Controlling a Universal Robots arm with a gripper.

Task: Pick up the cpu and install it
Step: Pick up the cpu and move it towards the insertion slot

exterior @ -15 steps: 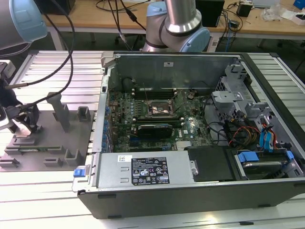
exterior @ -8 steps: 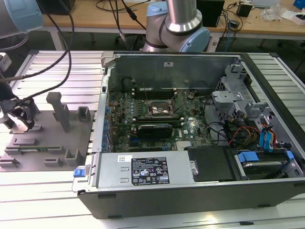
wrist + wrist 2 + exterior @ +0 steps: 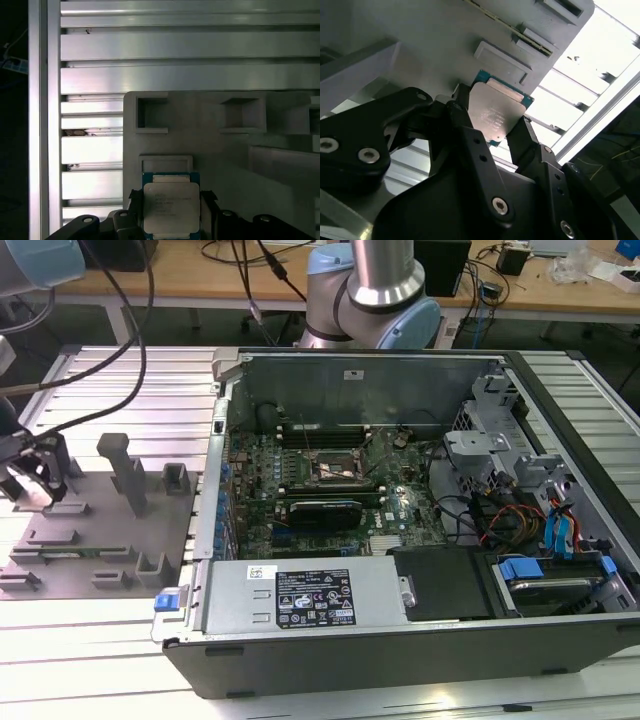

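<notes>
- Room: one tan wooden desk (image 3: 180, 282) runs along behind the set-up, well beyond the claw, with loose black cables (image 3: 235, 255) lying on it
- Surface: one counter (image 3: 90, 640) of long, pale aluminium slats carries everything; in the first wrist view its bright slats show just past the tray's edge, beyond the claw
- One silver and pale-blue robot arm (image 3: 375, 280) rises behind the computer
- One open computer case (image 3: 300, 650) lies on its side, well apart from the claw, toward the exterior view's right; its green board is exposed
- One square socket frame (image 3: 335, 468) sits mid-board inside that case, far from the claw
- One wide grey tray (image 3: 95, 575) lies flat on the counter directly under the claw; one tall upright post stands on it near the claw, and in the first wrist view two square open pockets (image 3: 151, 112) sit side by side further out
- One black claw (image 3: 38, 485) hangs over the tray; its two fingers (image 3: 465, 120) are drawn in narrow, one on each opposite edge of the chip, gripping it
- One cpu (image 3: 171, 207), silvery top on a green-edged board, is clamped between those fingers, lid facing the wrist cameras; whether it has left the tray I cannot tell
</notes>
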